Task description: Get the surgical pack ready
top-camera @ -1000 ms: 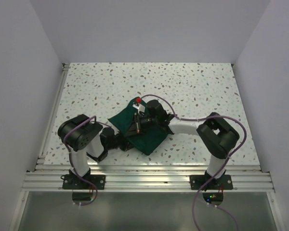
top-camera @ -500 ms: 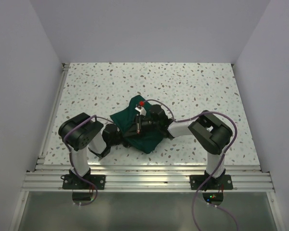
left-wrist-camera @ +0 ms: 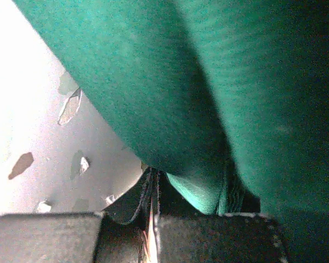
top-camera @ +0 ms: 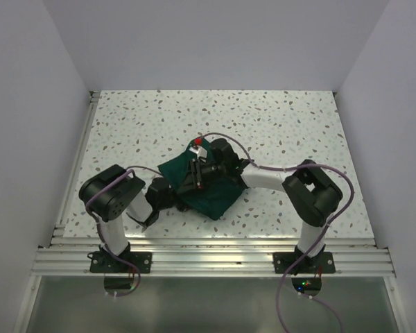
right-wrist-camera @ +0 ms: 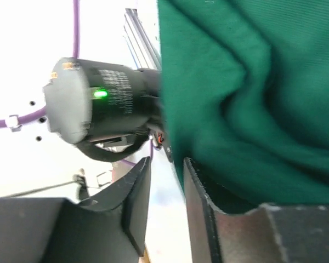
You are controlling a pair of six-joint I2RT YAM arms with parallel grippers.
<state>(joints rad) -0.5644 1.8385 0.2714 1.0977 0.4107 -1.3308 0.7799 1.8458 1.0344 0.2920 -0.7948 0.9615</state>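
Surgical pack (top-camera: 206, 194), a plump green bundle, is lying on the bench (top-camera: 277, 125) between both arms. Left hand (left-wrist-camera: 155, 183) is sitting fully shut at its edge; I cannot tell whether cloth is pinched. Right hand (right-wrist-camera: 167, 164) is standing partly open over the folds, gripping nothing, so they could spring apart. No container is showing, and any wrapped contents are hidden.

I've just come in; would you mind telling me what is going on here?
Two robot arms are working on the surgical pack, a dark green cloth lying bunched in the middle of the speckled table. The left arm's fingers are shut at its near-left edge and seem to pinch a fold. The right arm's fingers stand open over the pack, with cloth beside one of them and nothing between them.
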